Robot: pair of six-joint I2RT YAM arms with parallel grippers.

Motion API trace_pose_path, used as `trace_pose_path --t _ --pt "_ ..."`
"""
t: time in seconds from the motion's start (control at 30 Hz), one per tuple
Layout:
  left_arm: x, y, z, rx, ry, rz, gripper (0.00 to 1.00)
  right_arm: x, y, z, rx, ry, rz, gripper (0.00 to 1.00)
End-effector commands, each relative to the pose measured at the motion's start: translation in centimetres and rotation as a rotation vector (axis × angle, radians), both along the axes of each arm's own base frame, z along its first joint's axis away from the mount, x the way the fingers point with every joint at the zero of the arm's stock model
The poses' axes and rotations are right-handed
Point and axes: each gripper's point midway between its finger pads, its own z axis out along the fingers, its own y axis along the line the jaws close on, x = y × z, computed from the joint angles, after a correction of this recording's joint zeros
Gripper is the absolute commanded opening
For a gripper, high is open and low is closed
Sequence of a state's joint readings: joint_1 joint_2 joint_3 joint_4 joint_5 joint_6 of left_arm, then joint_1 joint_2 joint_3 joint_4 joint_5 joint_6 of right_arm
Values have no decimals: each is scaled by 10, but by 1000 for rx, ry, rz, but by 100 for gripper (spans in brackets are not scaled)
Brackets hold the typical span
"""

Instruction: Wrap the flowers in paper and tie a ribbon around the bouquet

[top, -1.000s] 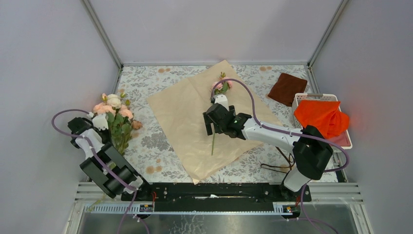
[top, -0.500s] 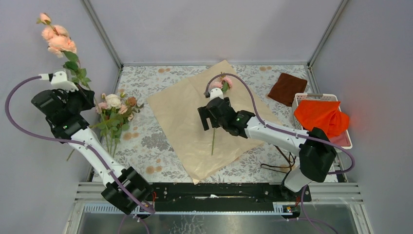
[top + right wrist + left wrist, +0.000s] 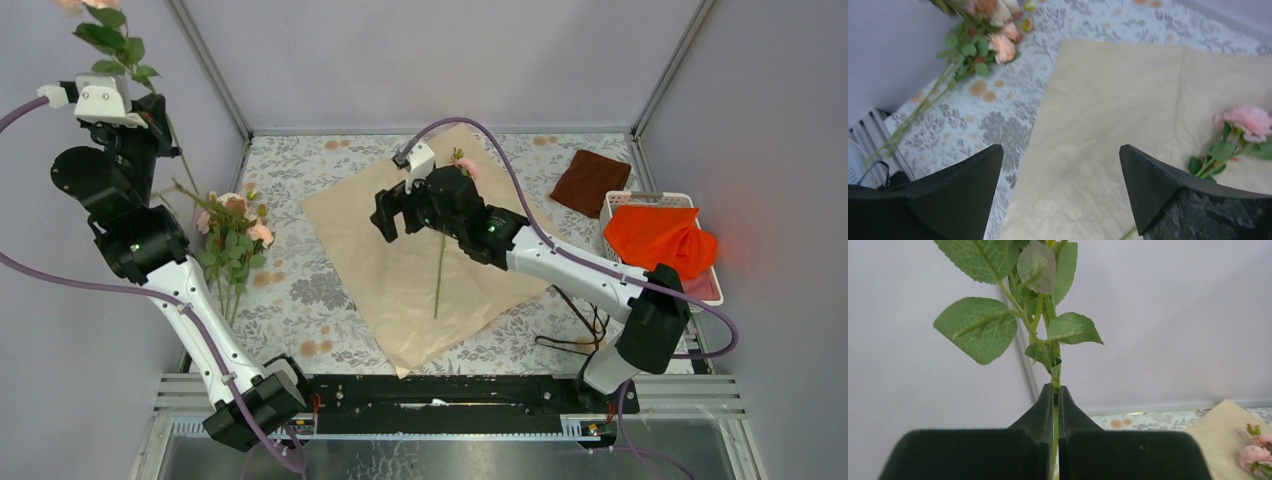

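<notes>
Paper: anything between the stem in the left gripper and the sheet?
Yes: the right gripper, open, hangs above the paper left of the rose lying there, its arm crossing the sheet. The near corner is bare.

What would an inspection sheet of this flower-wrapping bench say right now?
Surface: floral-patterned table.
Job's things: paper lies flat, one rose on it; flower bunch lies to its left; another stem is held aloft; thin ribbon near the right arm's base.
Clutter: brown cloth back right; orange cloth in white basket.
Grippers: left gripper, jaws shut on the stem; right gripper, jaws open, empty, over the paper.
Cables: purple cables loop from both wrists.
Surroundings: pale walls, metal frame.
</notes>
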State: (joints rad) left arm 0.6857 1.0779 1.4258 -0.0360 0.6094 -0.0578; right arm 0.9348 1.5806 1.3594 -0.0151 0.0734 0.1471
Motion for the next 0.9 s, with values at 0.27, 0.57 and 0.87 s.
trace_pose_path --t 0.27,0.57,0.87 --pt "-12 -129 -27 -168 160 -599 0 -24 63 134 413 -187 286 98" --pt "-18 -194 -64 -399 304 -838 0 -19 112 159 583 -134 352 100" --pt "-10 -207 -103 -480 391 -862 0 20 141 114 525 12 208 34"
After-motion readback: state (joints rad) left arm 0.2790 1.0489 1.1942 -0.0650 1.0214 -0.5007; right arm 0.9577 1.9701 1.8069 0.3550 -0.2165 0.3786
